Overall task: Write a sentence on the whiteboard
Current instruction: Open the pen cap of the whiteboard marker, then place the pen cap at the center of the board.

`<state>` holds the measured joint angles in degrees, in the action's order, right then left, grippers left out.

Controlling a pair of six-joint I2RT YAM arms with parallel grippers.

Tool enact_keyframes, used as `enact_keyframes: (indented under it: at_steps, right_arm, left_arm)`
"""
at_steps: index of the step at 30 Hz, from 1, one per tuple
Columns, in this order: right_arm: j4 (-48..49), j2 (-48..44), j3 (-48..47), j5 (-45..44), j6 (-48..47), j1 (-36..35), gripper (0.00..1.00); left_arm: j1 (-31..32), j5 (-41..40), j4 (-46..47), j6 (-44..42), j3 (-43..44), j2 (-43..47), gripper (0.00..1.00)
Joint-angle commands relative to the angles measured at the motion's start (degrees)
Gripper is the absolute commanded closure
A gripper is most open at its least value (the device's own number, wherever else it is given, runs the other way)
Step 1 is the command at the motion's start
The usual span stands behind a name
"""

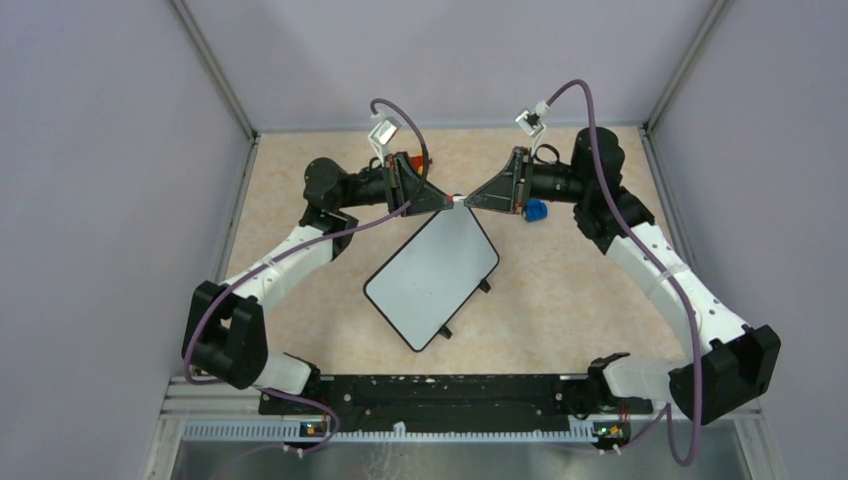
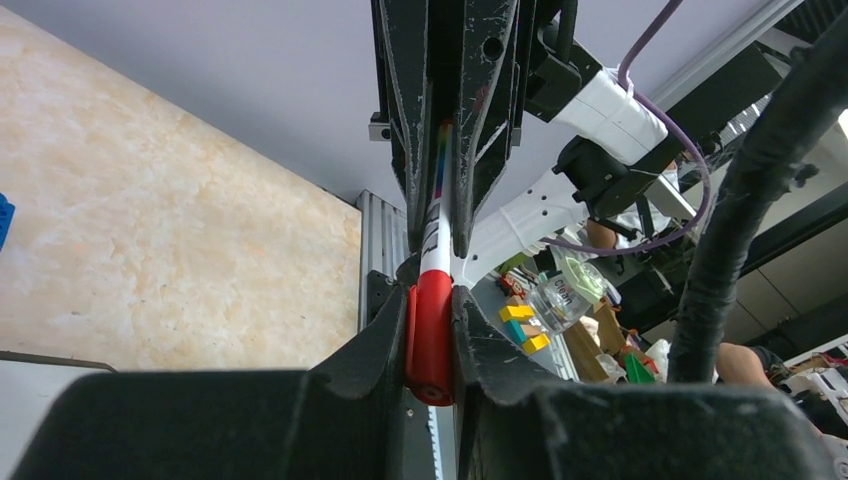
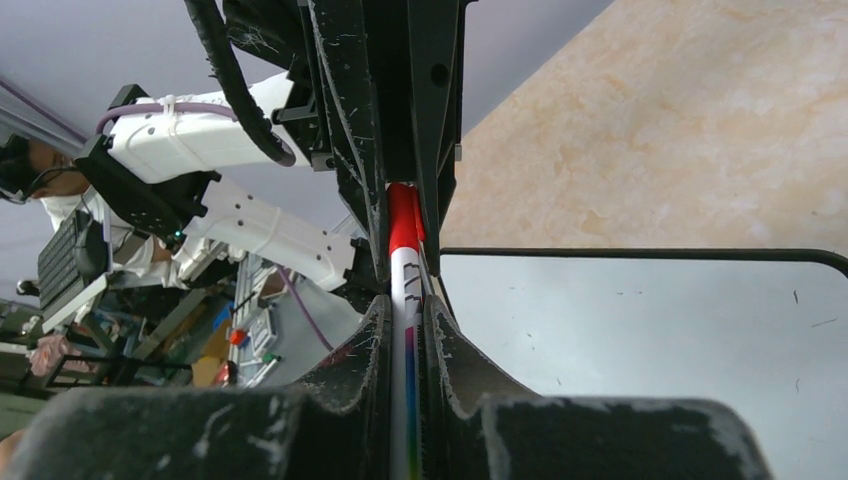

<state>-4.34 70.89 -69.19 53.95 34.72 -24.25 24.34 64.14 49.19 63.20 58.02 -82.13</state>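
While right tool (image 3: 405,312) clamps marker (image 3: 404,262), whiteboard (image 3: 640,335) nearby

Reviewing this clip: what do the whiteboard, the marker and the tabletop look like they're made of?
Whiteboard: smooth, glossy white face, likely coated board or melamine, since it mirrors soft grey light. Its thin dark frame could be plastic or metal; unclear. Marker: white printed barrel and red cap, probably plastic, with a slight sheen. Tabletop: beige marbled pattern, matte, probably laminate or vinyl rather than stone.

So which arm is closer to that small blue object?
Right. Its end effector hangs right beside the small blue object; the left end effector sits farther left, beyond the red-capped white marker both grip.
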Motion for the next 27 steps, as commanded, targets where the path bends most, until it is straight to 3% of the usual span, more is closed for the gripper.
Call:
enact_keyframes:
  at_steps: [1,18,20,22,25,27]
  right_arm:
    - [1.5,-0.5,-3.2,0.3,-0.6,-0.3,1.00]
    - [-1.1,-5.8,0.0,3.3,-2.2,10.7,1.00]
    - [-3.9,-6.0,0.1,3.5,-4.3,11.6,1.00]
    - [-6.1,-6.4,0.6,4.1,-6.4,12.8,1.00]
    - [-11.4,-7.3,0.9,4.1,-11.9,14.3,1.00]
    - [-15.3,-8.1,1.1,3.5,-15.9,14.6,1.00]
  left_arm:
    - [-0.1,-0.6,-3.3,-3.2,1.3,0.1,1.00]
    - [-15.9,1.9,-1.7,0.7,-3.8,5.8,1.00]
    - [-19.0,3.5,-8.4,-3.3,-2.2,6.0,1.00]
    - [-22.3,4.0,-23.6,-13.4,0.9,6.6,1.00]
    - [-23.9,-2.4,-56.3,-43.1,10.8,6.8,1.00]
    - [-24.0,-9.3,-71.1,-55.0,14.6,6.5,1.00]
